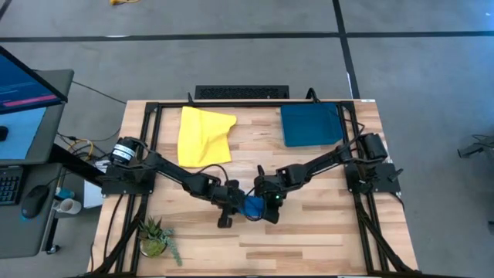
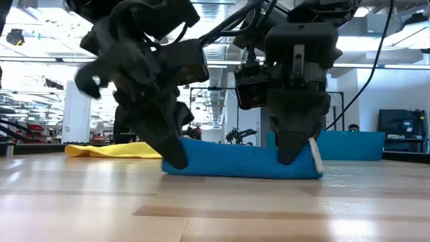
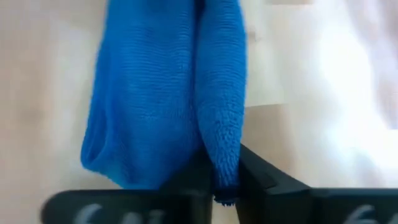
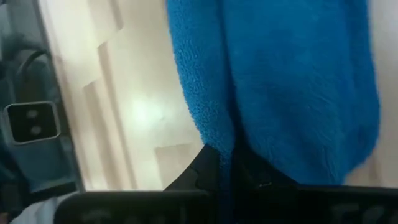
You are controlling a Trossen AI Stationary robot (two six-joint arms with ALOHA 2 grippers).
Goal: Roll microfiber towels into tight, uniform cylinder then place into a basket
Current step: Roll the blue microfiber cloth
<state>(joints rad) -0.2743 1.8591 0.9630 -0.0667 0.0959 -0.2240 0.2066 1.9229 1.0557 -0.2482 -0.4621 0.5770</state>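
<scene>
Bright overhead light; wrist views blurry, w/ glare.

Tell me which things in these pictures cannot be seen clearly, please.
- Blue towel, high view: mostly covered by both hands.
- Basket, low view: only its side wall shows; the inside is hidden.
- Yellow towel, low view: partly behind the left hand.
- Right hand, right wrist view: fingertips buried in blue cloth.

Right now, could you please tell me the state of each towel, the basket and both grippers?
blue towel: only partly rolled, lying on the table, pinched at both ends.
yellow towel: unrolled, loosely spread.
basket: empty.
left gripper: shut on blue towel.
right gripper: shut on blue towel.
</scene>
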